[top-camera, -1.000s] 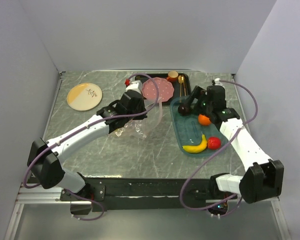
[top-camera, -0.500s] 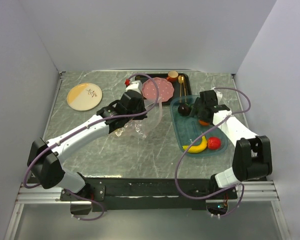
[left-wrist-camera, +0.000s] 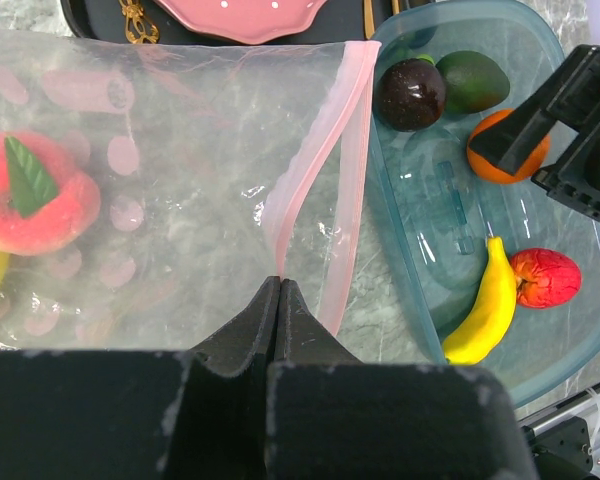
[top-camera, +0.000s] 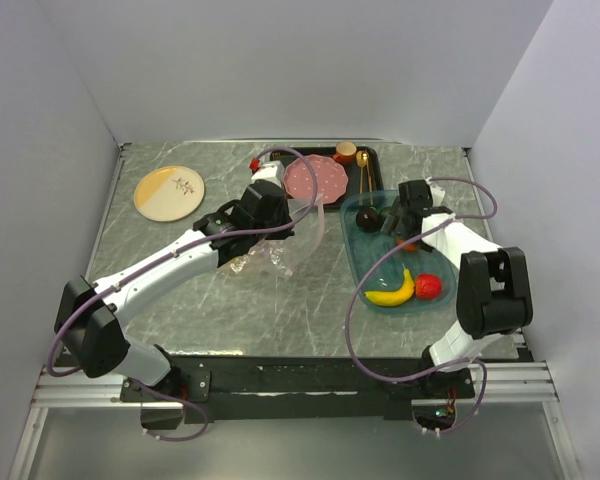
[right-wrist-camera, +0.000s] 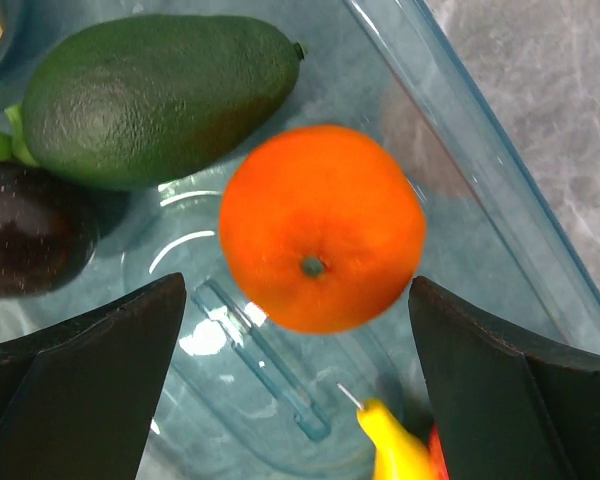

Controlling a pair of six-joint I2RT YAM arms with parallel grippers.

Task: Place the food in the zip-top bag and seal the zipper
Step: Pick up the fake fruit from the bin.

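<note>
Tabletop (top-camera: 280,290) hazard: orange (right-wrist-camera: 320,228), in tray's (left-wrist-camera: 430,230) far half, may roll from wide-spread right gripper (right-wrist-camera: 298,320) closing off-centre; left gripper (left-wrist-camera: 280,285) clamps bag's (left-wrist-camera: 160,170) zipper (left-wrist-camera: 345,170).

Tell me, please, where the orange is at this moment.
Right wrist view: the orange lies in the blue tray on the right of the table, next to the green avocado, beneath the open right gripper.
</note>
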